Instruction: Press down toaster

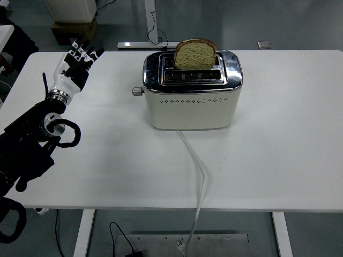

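- toaster (192,96) sits mid-bench toward the far side, cream body, chrome top, long side facing the camera
- slice of bread (195,54) stands tall out of the rear slot, so not pressed down yet; front slot looks empty
- lever (138,91) is a small grey knob sticking out of the toaster's left end, high in its travel
- left hand (76,63) hovers over the bench's far-left area, well apart from the toaster, fingers spread, holding nothing
- right arm not in view
- to do it well: bring left hand rightward to the lever, land a fingertip or two on top of the knob, push straight down till it latches; avoid sideways shove, the toaster could slide
- white cord (197,166) runs off the near edge of the bench (278,160), clear of the hand's path
- no brand, label or writing readable
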Robot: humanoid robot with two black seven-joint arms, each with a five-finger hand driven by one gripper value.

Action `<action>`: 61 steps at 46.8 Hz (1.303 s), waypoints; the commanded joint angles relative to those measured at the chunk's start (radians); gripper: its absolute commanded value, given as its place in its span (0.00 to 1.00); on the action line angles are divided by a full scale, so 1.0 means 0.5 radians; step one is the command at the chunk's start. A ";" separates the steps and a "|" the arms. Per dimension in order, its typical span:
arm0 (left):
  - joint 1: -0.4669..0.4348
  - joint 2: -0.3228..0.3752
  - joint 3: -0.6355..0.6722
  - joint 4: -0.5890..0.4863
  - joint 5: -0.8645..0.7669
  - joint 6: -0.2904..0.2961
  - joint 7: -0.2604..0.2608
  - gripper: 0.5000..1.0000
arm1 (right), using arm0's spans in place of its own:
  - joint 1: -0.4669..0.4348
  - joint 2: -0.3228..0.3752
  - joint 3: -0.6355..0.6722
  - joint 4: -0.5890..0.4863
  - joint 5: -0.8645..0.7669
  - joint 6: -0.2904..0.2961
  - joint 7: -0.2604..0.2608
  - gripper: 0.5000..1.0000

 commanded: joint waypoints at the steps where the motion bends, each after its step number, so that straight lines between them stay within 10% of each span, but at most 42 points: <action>1: 0.000 0.008 0.000 0.000 -0.019 -0.001 0.000 1.00 | 0.000 0.000 0.000 0.000 0.000 0.000 0.000 1.00; 61: -0.018 0.146 0.031 -0.088 0.146 -0.032 0.003 1.00 | 0.000 0.000 0.000 0.000 0.000 0.000 0.000 1.00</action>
